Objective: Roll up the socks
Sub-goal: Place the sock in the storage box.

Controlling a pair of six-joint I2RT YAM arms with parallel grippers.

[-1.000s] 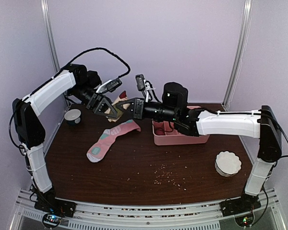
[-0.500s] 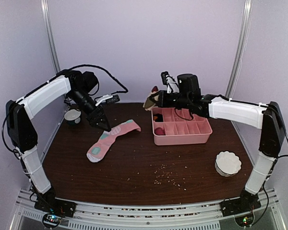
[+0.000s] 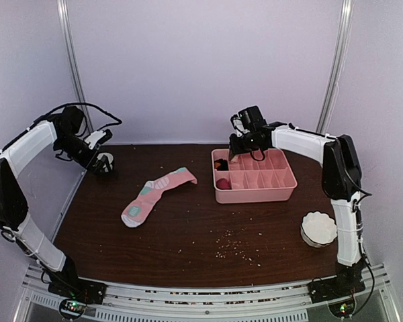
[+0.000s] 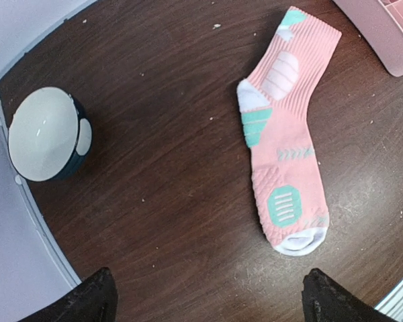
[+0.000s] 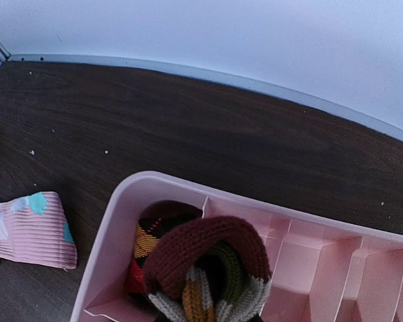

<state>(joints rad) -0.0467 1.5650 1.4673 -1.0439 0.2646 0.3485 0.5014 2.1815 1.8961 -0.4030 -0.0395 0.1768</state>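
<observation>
A pink sock (image 3: 158, 194) with mint-green patches lies flat on the dark table, left of the middle; it also shows in the left wrist view (image 4: 285, 137), and its cuff in the right wrist view (image 5: 31, 229). My left gripper (image 3: 104, 167) hangs open and empty at the far left by a small bowl, its fingertips (image 4: 95, 297) wide apart over bare wood. My right gripper (image 3: 233, 153) is shut on a rolled knit sock (image 5: 208, 258), maroon with olive, grey and mustard. It holds the roll just above the second compartment from the left in the pink tray's back row. The fingers are hidden behind the roll.
A dark bowl (image 3: 102, 162) with a white inside (image 4: 43, 134) sits at the table's left edge. The tray's back-left compartment holds an argyle roll (image 5: 144, 245), and a maroon lump (image 3: 223, 183) lies in the one in front. A white ribbed bowl (image 3: 319, 228) stands front right. Crumbs (image 3: 235, 248) dot the front.
My left gripper let go, opened wide and swung back left to the bowl. The right arm carried the rolled sock right, from above the pink sock to the tray's back row.
</observation>
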